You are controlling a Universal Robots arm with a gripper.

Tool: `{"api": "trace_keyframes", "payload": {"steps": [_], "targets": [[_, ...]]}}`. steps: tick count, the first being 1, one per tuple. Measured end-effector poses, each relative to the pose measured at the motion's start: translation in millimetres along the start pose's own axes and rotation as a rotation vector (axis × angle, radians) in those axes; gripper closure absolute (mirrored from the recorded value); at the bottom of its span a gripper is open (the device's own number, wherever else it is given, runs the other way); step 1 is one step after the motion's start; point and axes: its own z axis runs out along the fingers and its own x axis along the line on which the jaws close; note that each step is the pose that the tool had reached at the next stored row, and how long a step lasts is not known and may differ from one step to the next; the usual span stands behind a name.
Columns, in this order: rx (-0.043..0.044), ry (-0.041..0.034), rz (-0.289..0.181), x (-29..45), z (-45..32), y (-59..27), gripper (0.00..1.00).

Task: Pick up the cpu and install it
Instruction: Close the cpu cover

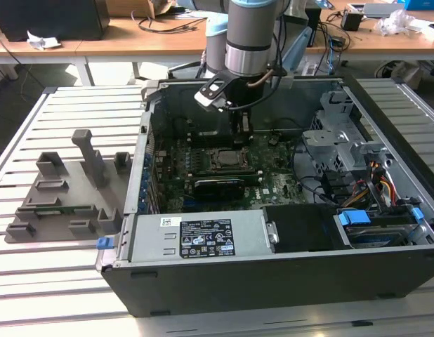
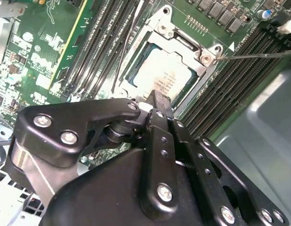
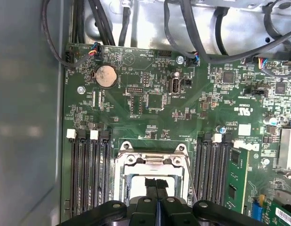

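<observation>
The end effector [image 2: 157, 100] has its two fingers pressed together with nothing between them, and hangs right over the cpu [image 2: 160, 70]; whether the tips touch it cannot be told. The cpu lies flat inside the metal socket frame [image 2: 205, 57], silver top up. Black memory slots [image 3: 89, 174] run along both sides of the socket on the green motherboard [image 3: 150, 108]. The board sits in an open computer case [image 1: 273, 281] on the slatted surface [image 1: 62, 112], beside a grey tray [image 1: 62, 196].
</observation>
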Motion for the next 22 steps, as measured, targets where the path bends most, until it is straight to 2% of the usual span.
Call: {"api": "trace_keyframes", "payload": {"steps": [5,16,17,22], "targets": [[0.0000,-0.0001,0.000,-0.6,-7.5,-0.3,0.89],[0.0001,-0.0001,0.000,-3.1,-41.4,-2.0,0.89],[0.0000,0.0000,0.000,-4.4,-59.0,-2.8,0.89],[0.0000,0.0003,0.000,-4.5,-59.0,-2.8,0.89]]}}
